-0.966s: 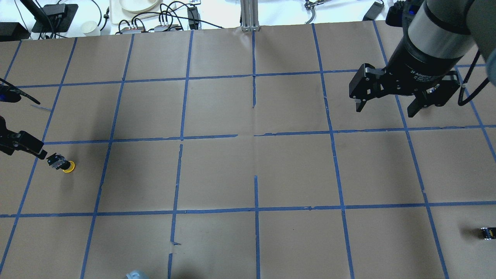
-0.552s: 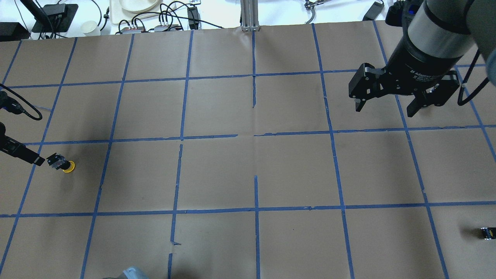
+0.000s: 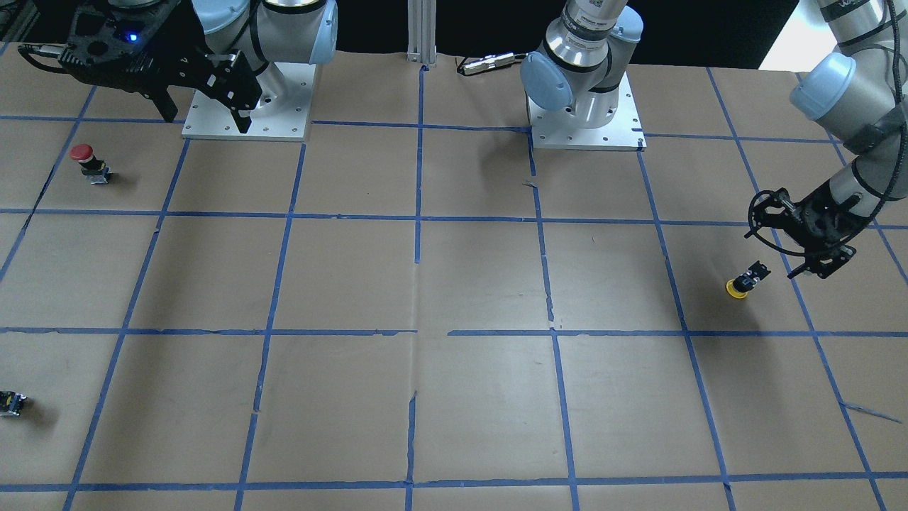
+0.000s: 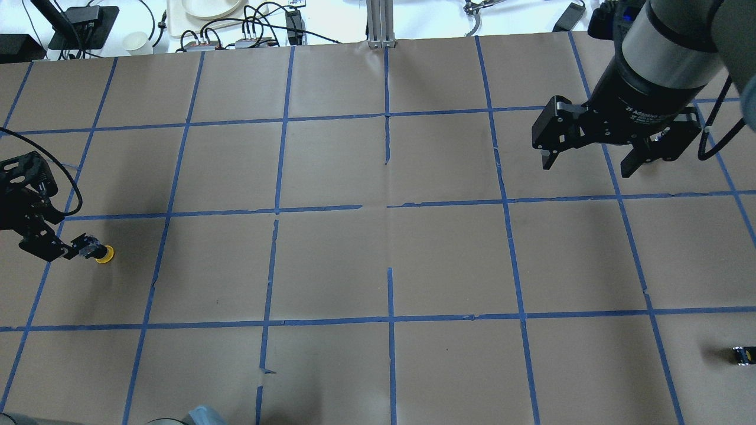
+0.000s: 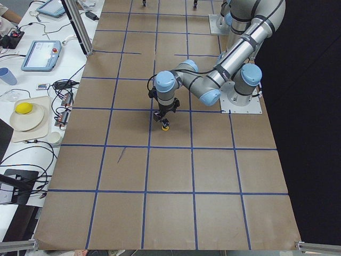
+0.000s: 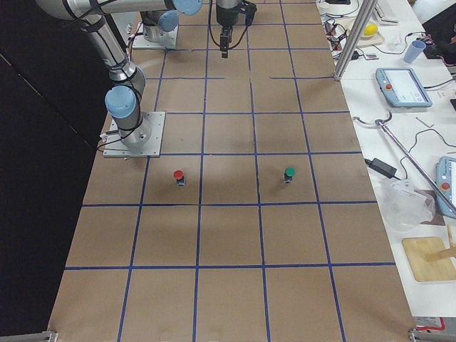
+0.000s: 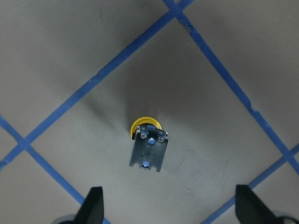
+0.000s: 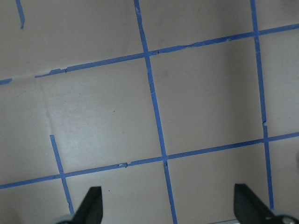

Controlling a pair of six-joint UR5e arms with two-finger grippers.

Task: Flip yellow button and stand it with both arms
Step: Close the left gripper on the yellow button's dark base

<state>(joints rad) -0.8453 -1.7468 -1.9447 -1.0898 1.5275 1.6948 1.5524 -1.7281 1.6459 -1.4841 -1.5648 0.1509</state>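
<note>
The yellow button [image 4: 98,252] rests tilted on its yellow cap at the table's left side, with its black body and base pointing up. It also shows in the front view [image 3: 743,281] and the left side view [image 5: 165,126]. My left gripper [image 4: 64,250] is open and empty, still well above the button's base. In the left wrist view the button [image 7: 148,148] lies ahead of the open gripper [image 7: 170,207], apart from both fingers. My right gripper [image 4: 587,167] is open and empty, held high over the far right of the table; its wrist view shows only paper and tape.
A red-capped button [image 3: 83,160] stands near the right arm's base. A small dark part [image 4: 743,355] lies at the near right edge. The brown paper [image 4: 384,260] carries a blue tape grid. Cables and devices [image 4: 236,35] sit beyond the far edge.
My left gripper has come further into view, turned, and closed in on the button's base. The button has not moved. The right gripper has barely shifted.
</note>
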